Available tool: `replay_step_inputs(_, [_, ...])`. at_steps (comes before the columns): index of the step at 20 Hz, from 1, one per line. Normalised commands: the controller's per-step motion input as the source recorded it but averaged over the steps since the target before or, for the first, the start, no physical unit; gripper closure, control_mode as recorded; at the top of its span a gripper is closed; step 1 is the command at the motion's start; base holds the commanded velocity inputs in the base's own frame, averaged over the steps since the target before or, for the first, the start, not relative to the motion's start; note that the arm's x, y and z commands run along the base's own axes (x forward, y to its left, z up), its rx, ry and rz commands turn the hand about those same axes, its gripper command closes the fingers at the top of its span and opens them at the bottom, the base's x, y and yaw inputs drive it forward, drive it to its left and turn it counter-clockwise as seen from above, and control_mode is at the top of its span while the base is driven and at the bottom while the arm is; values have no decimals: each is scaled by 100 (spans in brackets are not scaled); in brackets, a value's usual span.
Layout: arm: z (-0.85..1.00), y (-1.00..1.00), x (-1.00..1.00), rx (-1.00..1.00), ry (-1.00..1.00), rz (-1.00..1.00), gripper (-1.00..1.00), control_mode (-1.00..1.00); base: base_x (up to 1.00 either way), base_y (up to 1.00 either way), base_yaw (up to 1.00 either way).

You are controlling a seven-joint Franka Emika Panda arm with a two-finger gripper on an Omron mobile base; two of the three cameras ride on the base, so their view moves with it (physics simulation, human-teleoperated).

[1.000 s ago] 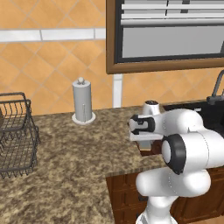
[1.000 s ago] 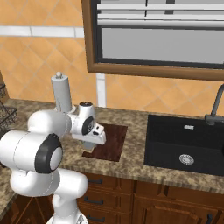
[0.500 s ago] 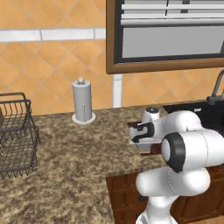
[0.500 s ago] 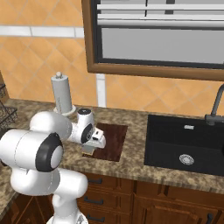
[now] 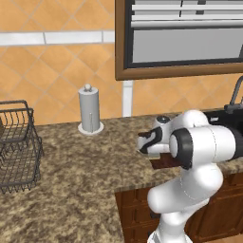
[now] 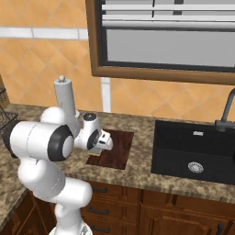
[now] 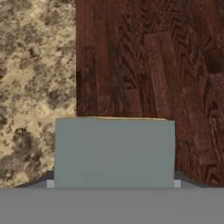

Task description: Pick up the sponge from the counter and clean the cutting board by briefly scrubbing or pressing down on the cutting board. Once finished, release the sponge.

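Holding the sponge (image 7: 114, 152) clamped in our tool (image 7: 113, 183), we hang over the board's (image 7: 148, 65) edge by the tabletop (image 7: 35, 78) (board lies directly below, so press down).

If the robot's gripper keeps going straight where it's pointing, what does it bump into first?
Probably the cutting board, which sits right in front of the gripper, beyond the held sponge.
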Motion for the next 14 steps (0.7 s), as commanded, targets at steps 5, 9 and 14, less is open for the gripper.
replay_step_inputs(5, [-2,0,63,0,-8,0,100,-100,0,0,0])
replay_step_inputs(9, [-10,0,73,0,-7,0,100,-100,0,0,0])
replay_step_inputs(14, [-25,0,78,0,-6,0,100,-100,0,0,0])
